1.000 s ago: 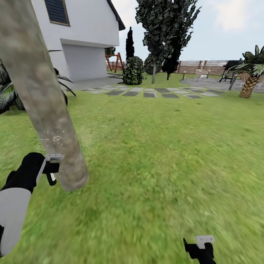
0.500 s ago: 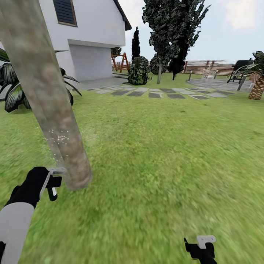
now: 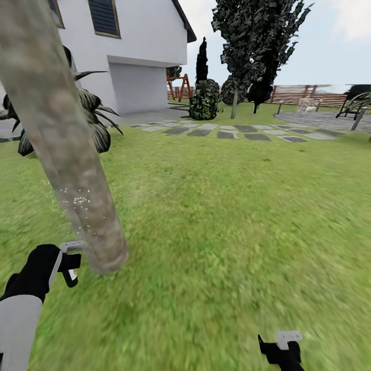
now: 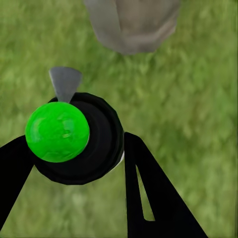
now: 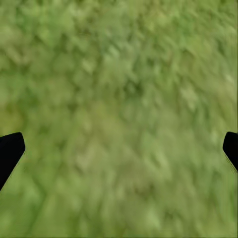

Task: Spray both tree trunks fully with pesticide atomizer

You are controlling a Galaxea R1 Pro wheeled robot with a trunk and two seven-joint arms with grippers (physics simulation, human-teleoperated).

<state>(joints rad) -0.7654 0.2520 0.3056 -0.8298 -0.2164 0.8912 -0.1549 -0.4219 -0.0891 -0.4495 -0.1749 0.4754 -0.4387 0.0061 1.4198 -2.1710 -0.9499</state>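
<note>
Setting: green lawn in a fenced garden, white house behind the near tree trunk, brown slat fence far beyond it.

Left gripper: jaws clamped on the atomizer. In the left wrist view the bottle's round black body sits between the two black fingers; its top reads green here, not red. A grey nozzle tip points toward the trunk base. In the head view the gripper hangs low, just beside the foot of the trunk, on the side away from the house; whether the nozzle touches the bark cannot be told.

Trunk: thick, mottled grey-tan, leaning across the head view from its foot in the grass. A small cloud of white specks lies on the bark a little above the gripper.

Right gripper: well apart from the trunk, low over bare grass. The right wrist view shows the two finger tips at opposite edges with only grass between, so the jaws are wide apart and hold nothing.

Farther out: grey stepping stones beyond the trunk, then a second tall tree and a dark cypress near the fence. A spiky dark-leaved plant sits just behind the trunk.
</note>
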